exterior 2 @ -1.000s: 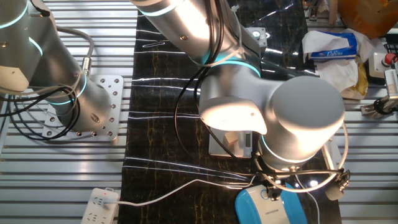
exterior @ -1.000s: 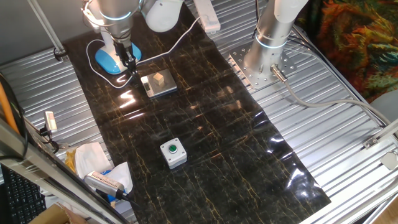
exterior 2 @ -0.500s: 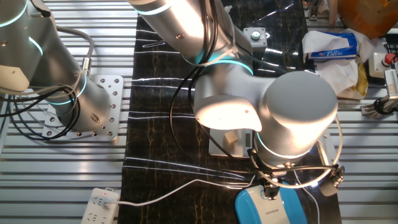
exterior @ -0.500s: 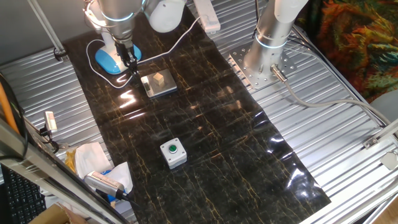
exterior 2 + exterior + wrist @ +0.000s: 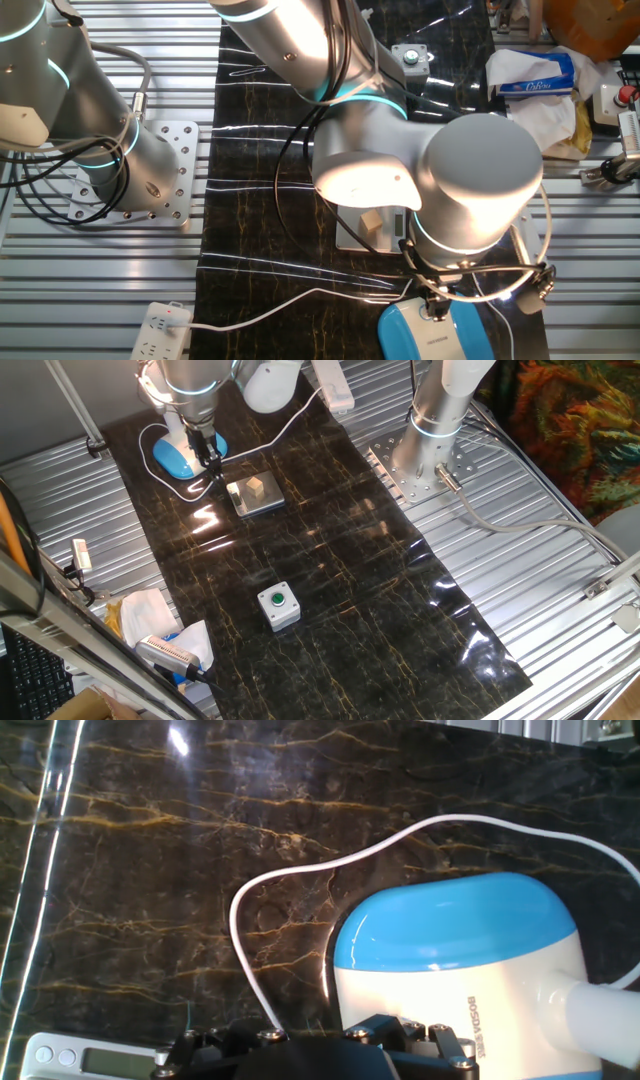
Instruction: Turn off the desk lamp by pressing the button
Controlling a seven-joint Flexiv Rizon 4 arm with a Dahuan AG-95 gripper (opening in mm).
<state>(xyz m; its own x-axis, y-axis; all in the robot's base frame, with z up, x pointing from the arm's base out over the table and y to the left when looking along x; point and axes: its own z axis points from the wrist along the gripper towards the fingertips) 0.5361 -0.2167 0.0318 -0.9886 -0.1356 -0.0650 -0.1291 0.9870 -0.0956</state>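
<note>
The desk lamp's sky-blue oval base (image 5: 176,457) lies at the far left end of the dark mat, and its thin white cord (image 5: 285,428) loops away from it. The base also shows in the other fixed view (image 5: 432,333) and fills the right of the hand view (image 5: 450,935), where a white stalk (image 5: 592,1018) leaves it. The lamp's head does not show. My gripper (image 5: 212,466) hangs at the base's right edge, just above it (image 5: 434,303). In the hand view only its black body (image 5: 320,1055) shows, and the fingertips are hidden.
A small scale carrying a wooden block (image 5: 254,493) stands right beside the gripper. A grey box with a green push button (image 5: 278,605) sits mid-mat. A white power strip (image 5: 333,384) lies off the mat. A second arm's base (image 5: 425,460) stands on the right. Clutter lies at the mat's left edge (image 5: 150,625).
The arm shifted slightly above the lamp base between one second and half a second ago. Since then nothing has visibly moved.
</note>
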